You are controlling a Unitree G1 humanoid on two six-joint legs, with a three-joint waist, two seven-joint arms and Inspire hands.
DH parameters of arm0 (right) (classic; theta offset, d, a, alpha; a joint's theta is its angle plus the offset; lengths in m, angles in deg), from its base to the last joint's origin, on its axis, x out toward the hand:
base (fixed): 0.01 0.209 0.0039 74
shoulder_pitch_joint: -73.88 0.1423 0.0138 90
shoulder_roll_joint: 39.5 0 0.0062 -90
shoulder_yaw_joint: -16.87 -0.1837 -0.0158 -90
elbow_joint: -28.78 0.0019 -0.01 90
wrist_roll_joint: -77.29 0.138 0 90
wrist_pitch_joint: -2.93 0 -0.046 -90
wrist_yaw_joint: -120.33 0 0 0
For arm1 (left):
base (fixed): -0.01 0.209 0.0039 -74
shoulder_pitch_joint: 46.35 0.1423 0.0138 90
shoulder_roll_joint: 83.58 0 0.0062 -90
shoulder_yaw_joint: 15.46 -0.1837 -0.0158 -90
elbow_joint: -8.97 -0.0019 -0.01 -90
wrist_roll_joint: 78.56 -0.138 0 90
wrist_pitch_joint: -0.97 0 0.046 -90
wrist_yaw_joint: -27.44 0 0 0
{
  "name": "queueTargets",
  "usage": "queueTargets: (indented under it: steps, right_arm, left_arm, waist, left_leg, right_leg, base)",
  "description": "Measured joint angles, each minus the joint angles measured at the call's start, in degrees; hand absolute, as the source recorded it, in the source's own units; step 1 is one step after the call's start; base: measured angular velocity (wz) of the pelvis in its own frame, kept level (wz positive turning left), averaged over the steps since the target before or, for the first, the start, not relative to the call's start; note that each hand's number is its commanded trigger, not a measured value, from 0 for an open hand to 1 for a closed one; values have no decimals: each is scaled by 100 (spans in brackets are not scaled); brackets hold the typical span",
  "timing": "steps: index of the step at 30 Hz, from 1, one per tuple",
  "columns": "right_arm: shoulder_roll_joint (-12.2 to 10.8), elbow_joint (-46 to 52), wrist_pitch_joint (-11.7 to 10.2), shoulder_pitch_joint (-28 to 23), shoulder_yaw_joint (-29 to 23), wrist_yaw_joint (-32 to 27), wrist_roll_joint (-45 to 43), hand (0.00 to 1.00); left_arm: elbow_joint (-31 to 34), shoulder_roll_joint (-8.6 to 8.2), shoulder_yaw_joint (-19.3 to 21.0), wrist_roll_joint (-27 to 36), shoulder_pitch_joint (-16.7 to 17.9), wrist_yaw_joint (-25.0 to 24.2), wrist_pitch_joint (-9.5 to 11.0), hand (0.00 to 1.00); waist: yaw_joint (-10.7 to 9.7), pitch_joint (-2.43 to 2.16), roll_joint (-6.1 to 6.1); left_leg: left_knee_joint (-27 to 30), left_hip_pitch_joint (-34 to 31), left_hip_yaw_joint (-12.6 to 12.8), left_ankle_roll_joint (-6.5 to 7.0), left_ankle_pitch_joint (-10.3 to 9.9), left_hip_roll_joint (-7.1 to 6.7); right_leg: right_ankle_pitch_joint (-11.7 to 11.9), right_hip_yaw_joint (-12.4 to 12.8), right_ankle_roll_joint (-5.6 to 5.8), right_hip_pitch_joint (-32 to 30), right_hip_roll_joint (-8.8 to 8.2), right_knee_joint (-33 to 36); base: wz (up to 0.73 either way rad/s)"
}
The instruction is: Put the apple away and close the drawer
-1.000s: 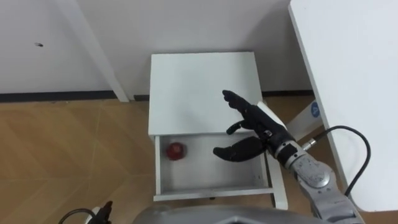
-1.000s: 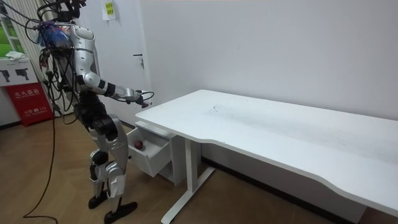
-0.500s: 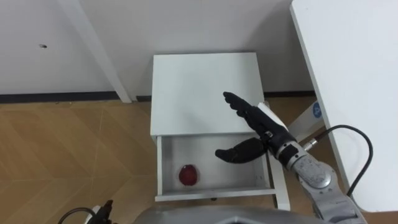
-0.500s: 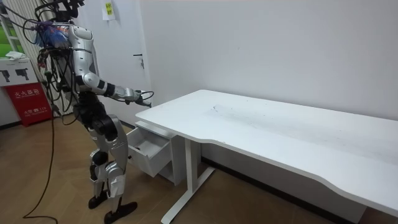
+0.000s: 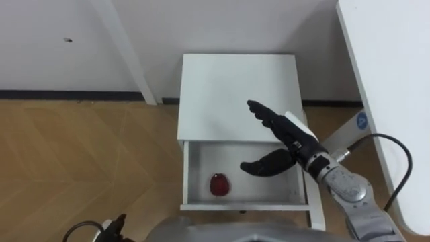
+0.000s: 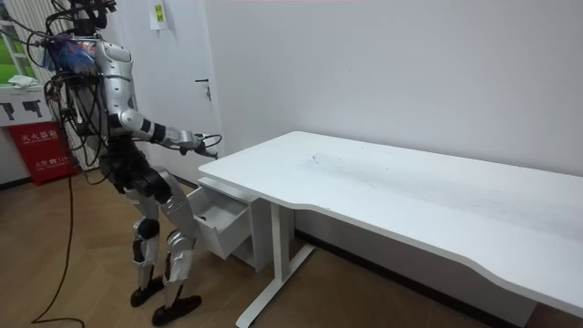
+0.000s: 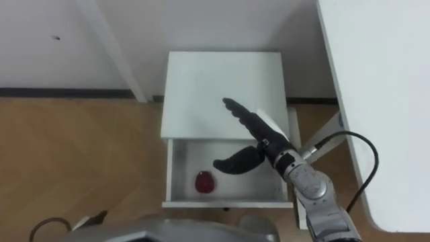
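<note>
- R hand (image 5: 290,140) open, fingers straight, thumb spread, above the drawer's (image 5: 262,190) right side.
- Apple (image 5: 218,184) lies in open drawer, apart from hand.

Matt white drawer (image 5: 242,195), wood-grain floor (image 5: 87,161)

Apple (image 5: 219,185) in open drawer (image 5: 265,190), front-L — cabinet (image 5: 228,87) L of table (image 5: 396,74).

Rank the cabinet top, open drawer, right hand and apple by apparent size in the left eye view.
1. cabinet top
2. open drawer, only slightly smaller
3. right hand, nearer the camera, so it looks larger than it is
4. apple
</note>
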Motion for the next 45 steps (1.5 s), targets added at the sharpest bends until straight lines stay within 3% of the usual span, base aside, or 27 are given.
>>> queueTargets:
  steps: [1, 2, 3, 4, 5, 6, 7, 8, 9, 10, 12, 14, 16, 23, 26, 27, 28, 29, 30, 31, 34, 35, 37, 38, 40, 42, 45]
  right_arm:
    - [8, -8, 6, 81, -30, 3, 48, 0]
    - [10, -15, 6, 135, -39, 3, 49, 0]
    - [-1, -26, 6, 218, -66, 6, 38, 0]
    - [-5, -24, 5, 289, -99, 33, 44, 0]
    - [-11, -24, 3, 326, -126, 75, 57, 0]
    - [-25, -20, 2, 339, -196, 170, 153, 0]
    - [-15, 7, 2, 344, -270, 220, 258, 0]
    - [-6, 33, 2, 352, -312, 237, 283, 0]
    - [5, 27, 1, 376, -402, 243, 343, 0]
    - [23, 1, 6, 405, -450, 242, 450, 0]
    - [57, 4, 6, 404, -454, 239, 599, 0]
    - [62, 2, 14, 440, -452, 231, 716, 0]
    - [72, -240, 19, 616, -450, 118, 776, 0]
    - [81, -537, 147, 610, -404, -166, 956, 0]
    - [103, -758, 327, 560, -330, -363, 1006, 0]
    - [119, -784, 453, 562, -229, -465, 1038, 0]
    - [76, -848, 483, 566, -179, -524, 1156, 0]
    - [65, -866, 472, 552, -219, -560, 1191, 0]
    - [91, -906, 488, 558, -301, -629, 1215, 0]
    - [96, -967, 662, 508, -279, -678, 1216, 0]
    - [112, -1231, 718, 266, -290, -683, 1331, 0]
    - [109, -1366, 718, 230, -282, -702, 1348, 0]
    - [106, -1973, 687, 63, -281, -765, 1352, 0]
    - [104, -2149, 684, 16, -278, -776, 1357, 0]
    - [76, -2870, 677, -149, -303, -911, 1432, 0]
    - [-22, -3139, 582, -238, -390, -1003, 1574, 0]
    - [-139, -3674, 498, -275, -649, -1133, 1590, 0]
  left_arm:
    - [-15, 24, 17, -3, -56, -9, 5, 0]
    - [-18, 25, 40, -2, -69, -12, 9, 0]
    - [-19, 26, 91, -14, -91, -25, 18, 0]
    - [-28, 46, 96, -2, -109, -60, 64, 0]
    - [-29, 74, 96, -3, -111, -77, 83, 0]
    - [-22, 155, 89, -4, -113, -97, 81, 0]
    - [-15, 234, 86, 7, -124, -108, 68, 0]
    - [-12, 261, 89, 8, -144, -109, 51, 0]
    - [-12, 290, 87, 8, -229, -111, -38, 0]
    - [-11, 298, 85, 10, -304, -112, -119, 0]
    - [-10, 276, 81, 10, -307, -118, -254, 0]
    - [-10, 268, 85, 9, -326, -122, -418, 0]
    - [-15, 263, 78, 10, -466, -195, -647, 0]
    - [2, 262, 40, -49, -592, -412, -734, 0]
    - [2, 248, 123, -58, -539, -495, -735, 0]
    - [0, 207, 238, -68, -445, -502, -734, 0]
    - [0, 180, 378, -52, -350, -502, -725, 0]
    - [41, 206, 392, -33, -361, -503, -720, 0]
    - [181, 295, 427, -29, -386, -485, -671, 0]
    - [232, 330, 427, -15, -317, -399, -646, 0]
    - [238, 235, 361, -9, -187, -333, -619, 0]
    - [253, 221, 363, -9, -140, -329, -586, 0]
    - [300, 213, 363, -7, 69, -212, -514, 0]
    - [309, 222, 367, -2, 101, -155, -514, 0]
    - [319, 234, 368, -5, 201, 95, -512, 0]
    - [323, 203, 389, -9, 206, 232, -505, 0]
    - [403, 180, 603, -23, 167, 387, -482, 0]
  waist:
    - [-9, -8, -46]
    - [-26, -3, -33]
    - [-38, 6, 17]
    - [-39, 2, 68]
    - [-47, 12, 102]
    - [-52, -1, 112]
    - [-41, -3, 108]
    - [-48, 2, 130]
    - [-50, 15, 204]
    - [-35, 46, 251]
    - [-42, 58, 305]
    - [-39, 51, 353]
    - [-93, 80, 407]
    - [-213, 67, 536]
    - [-297, 53, 590]
    - [-342, 43, 576]
    - [-378, 33, 316]
    - [-428, 57, 357]
    - [-431, 91, 537]
    - [-321, 55, 401]
    - [-358, 16, 386]
    - [-342, 5, 375]
    - [-352, -5, 332]
    - [-333, -20, 288]
    - [-291, -46, 180]
    - [-244, -71, 119]
    - [-225, -145, -3]
  left_leg:
    - [145, -44, 134, 76, -60, -50]
    - [245, -72, 154, 119, -105, -51]
    - [409, -110, 126, 202, -166, -64]
    - [520, -121, 53, 274, -205, -54]
    - [580, -136, 32, 310, -220, -42]
    - [707, -132, -19, 383, -249, -32]
    - [851, -187, -49, 428, -275, -13]
    - [934, -245, -82, 452, -289, 11]
    - [1076, -370, -158, 481, -306, 84]
    - [1140, -417, -194, 500, -304, 115]
    - [1221, -435, -203, 563, -319, 118]
    - [1377, -521, -212, 633, -363, 120]
    - [1596, -614, -271, 701, -413, 116]
    - [1717, -666, -293, 698, -443, 57]
    - [1596, -651, -259, 543, -388, 12]
    - [1318, -537, -170, 138, -275, -64]
    - [1400, -546, -78, -498, -285, -104]
    - [1763, -672, -125, -41, -388, 125]
    - [2260, -923, -291, 295, -899, 482]
    - [2442, -983, -228, 359, -1020, 347]
    - [2057, -896, -109, 495, -848, 242]
    - [1928, -862, -74, 493, -797, 206]
    - [1406, -604, 88, 481, -639, 87]
    - [1262, -526, 161, 496, -593, 66]
    - [631, -172, 326, 435, -399, -39]
    - [194, 28, 378, 350, -242, -41]
    - [-347, 263, 474, 220, -1, -39]
  right_leg:
    - [133, 57, -5, -295, -193, 595]
    - [256, 80, -20, -415, -250, 859]
    - [641, 167, -78, -696, -337, 1393]
    - [1221, 308, -86, -1027, -370, 1899]
    - [1579, 394, -65, -1207, -375, 2178]
    - [1910, 577, -51, -1595, -338, 3049]
    - [1694, 746, -3, -2021, -250, 4339]
    - [1569, 779, 1, -2242, -192, 4938]
    - [1340, 773, 10, -2630, -6, 5919]
    - [1101, 766, 10, -2975, 153, 6620]
    - [849, 782, 31, -3321, 294, 7278]
    - [744, 803, 44, -3631, 418, 7577]
    - [696, 856, 61, -3875, 599, 7713]
    - [645, 973, 83, -4033, 592, 7712]
    - [651, 1096, 82, -3954, 540, 7463]
    - [655, 1106, 39, -3833, 517, 7220]
    - [661, 1183, 49, -3685, 281, 6960]
    - [647, 1194, 115, -3605, 220, 6888]
    - [619, 1385, 187, -3548, 193, 6868]
    - [629, 1639, 209, -3400, 90, 6693]
    - [683, 1524, 254, -2816, -38, 5532]
    - [692, 1509, 244, -2656, -34, 5119]
    - [683, 1338, 267, -1791, -45, 3237]
    - [667, 1298, 291, -1571, -44, 2798]
    - [509, 1038, 434, -581, 37, 923]
    - [238, 878, 397, 75, 167, -360]
    - [207, 741, 380, 738, 312, -1726]
  base:
    - [21]
    - [7]
    - [11]
    - [12]
    - [14]
    - [18]
    - [19]
    - [22]
    - [23]
    - [20]
    - [8]
    - [7]
    - [16]
    - [3]
    - [-4]
    - [-22]
    - [-9]
    - [13]
    - [7]
    - [-3]
    - [-1]
    - [-16]
    - [-30]
    - [-40]
    - [-46]
    - [-44]
    - [-28]
